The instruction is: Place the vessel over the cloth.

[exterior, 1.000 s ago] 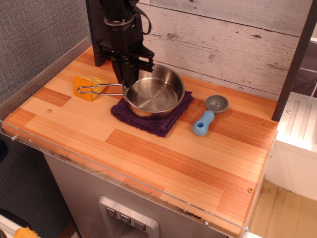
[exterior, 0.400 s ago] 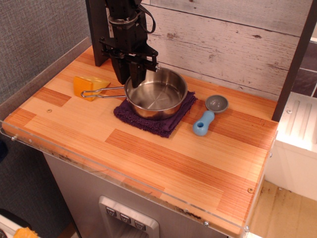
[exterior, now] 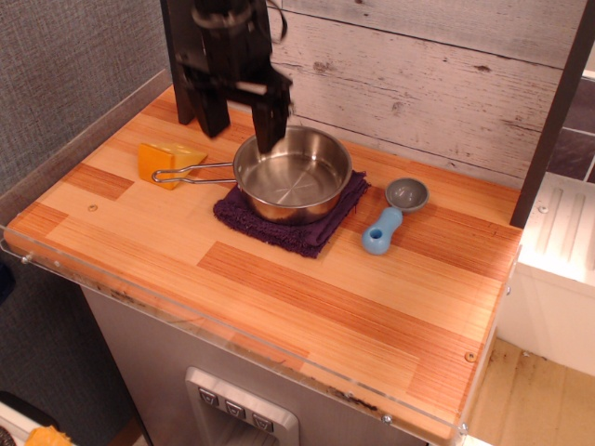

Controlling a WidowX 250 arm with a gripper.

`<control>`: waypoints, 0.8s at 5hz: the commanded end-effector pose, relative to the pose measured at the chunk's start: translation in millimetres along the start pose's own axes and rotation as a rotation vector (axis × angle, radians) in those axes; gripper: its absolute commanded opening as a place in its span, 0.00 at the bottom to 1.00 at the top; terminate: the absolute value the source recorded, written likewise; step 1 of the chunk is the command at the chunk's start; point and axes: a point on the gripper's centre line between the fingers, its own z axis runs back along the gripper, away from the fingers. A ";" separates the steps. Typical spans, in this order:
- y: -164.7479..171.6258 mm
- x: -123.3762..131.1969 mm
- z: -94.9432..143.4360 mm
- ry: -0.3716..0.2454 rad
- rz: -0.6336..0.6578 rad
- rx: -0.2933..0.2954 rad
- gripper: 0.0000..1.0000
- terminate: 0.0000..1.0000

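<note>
The shiny steel pan [exterior: 296,181] rests on the dark purple cloth [exterior: 284,234] at the middle back of the wooden table. Its wire handle [exterior: 189,173] points left toward a yellow wedge. My black gripper [exterior: 242,121] hangs above the pan's back-left rim, lifted clear of it. Its fingers [exterior: 270,123] are spread apart and hold nothing.
A yellow cheese-like wedge [exterior: 164,158] lies left of the pan, just behind the handle tip. A small grey scoop with a blue handle [exterior: 386,223] lies right of the cloth. A white plank wall [exterior: 418,84] stands behind. The table's front edge [exterior: 242,325] has a clear lip.
The gripper has let go of the pan's rim, opened wide and risen. The pan shifted slightly right with the cloth and now rests there.
</note>
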 end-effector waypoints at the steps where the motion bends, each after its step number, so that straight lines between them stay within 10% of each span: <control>1: -34.2 -35.1 51.3 -0.053 -0.041 0.025 1.00 0.00; 4: -48.5 -48.2 47.4 -0.018 -0.079 0.034 1.00 0.00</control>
